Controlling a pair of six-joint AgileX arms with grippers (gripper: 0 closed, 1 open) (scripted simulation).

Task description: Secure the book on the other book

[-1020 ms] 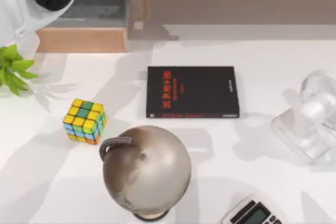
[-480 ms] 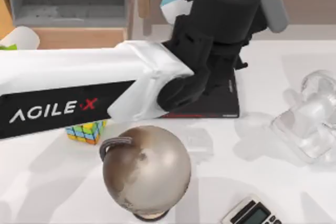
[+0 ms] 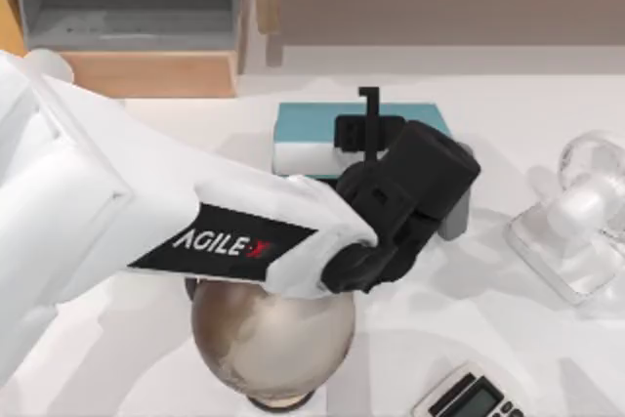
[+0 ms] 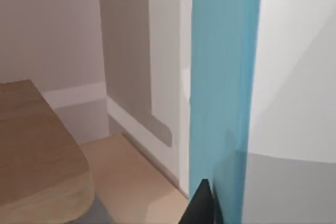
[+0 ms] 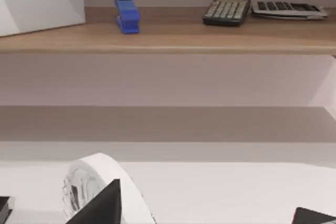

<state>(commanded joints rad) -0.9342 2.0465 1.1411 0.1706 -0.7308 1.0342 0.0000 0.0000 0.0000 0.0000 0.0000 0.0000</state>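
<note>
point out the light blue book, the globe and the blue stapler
light blue book (image 3: 312, 124), top view, bare cover by its left end
globe (image 3: 273, 339), top view, middle of the sphere
blue stapler (image 5: 127, 13), right wrist view, its body

left arm (image 3: 195, 231) hides much of the book (image 3: 312, 124).

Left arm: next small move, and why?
Probably lower the left claw slightly and let go: the light blue book it grips looks level mid-table, with the black book hidden, presumably underneath. Right claw idles near the fan.

White left arm (image 3: 146, 212), black AgileX label, black wrist housing
</note>
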